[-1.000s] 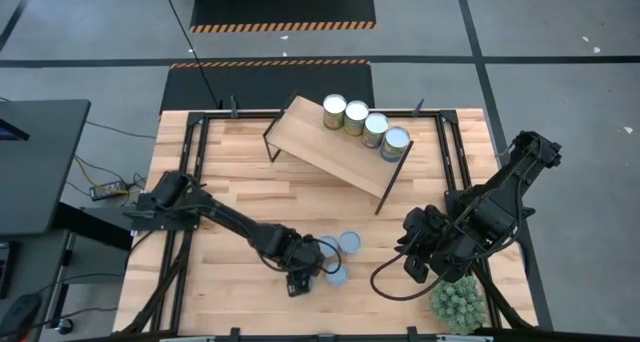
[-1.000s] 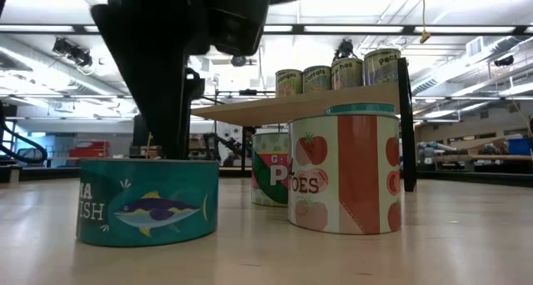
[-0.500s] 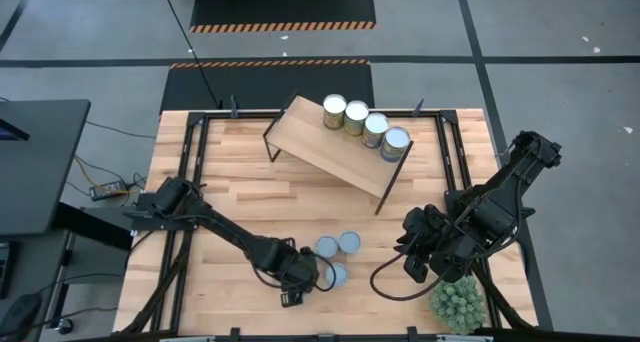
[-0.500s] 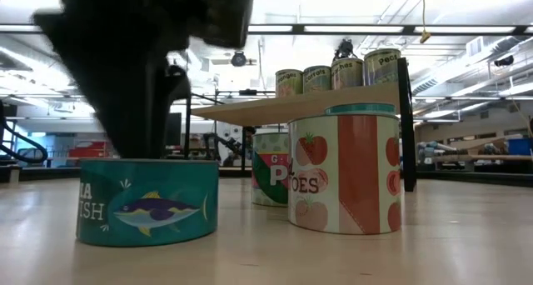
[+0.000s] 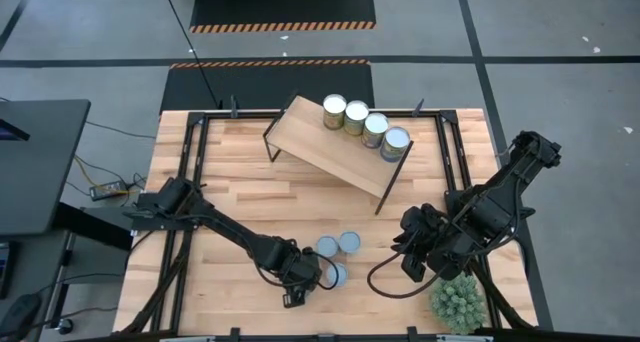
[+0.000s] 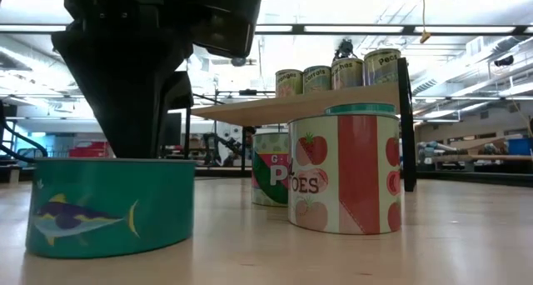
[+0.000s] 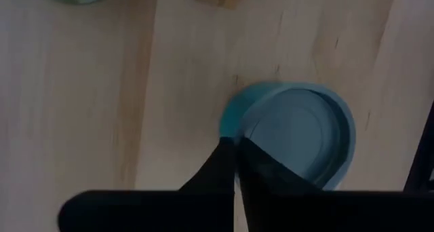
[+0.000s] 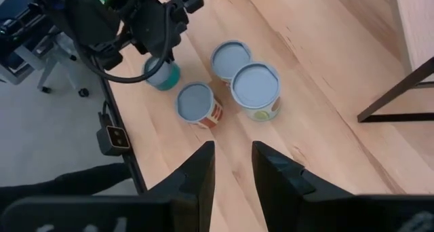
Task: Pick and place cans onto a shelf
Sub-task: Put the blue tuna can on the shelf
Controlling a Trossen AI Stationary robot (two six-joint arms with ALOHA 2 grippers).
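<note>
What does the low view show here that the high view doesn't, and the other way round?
Only the low view shows the labels: a fish on the teal tin and tomatoes on the taller can. Only the high view shows the right gripper waiting next to the potted plant, and the shelf standing askew. Both show four cans lined up on the shelf and the left gripper down at the teal tin.

Four cans (image 5: 365,123) stand in a row on the shelf (image 5: 325,145) at the desk's (image 5: 240,192) far edge. Nearer the front, four more cans (image 5: 337,255) cluster together, the left gripper (image 5: 305,282) at their left side and a potted plant (image 5: 458,304) in the front right corner.
</note>
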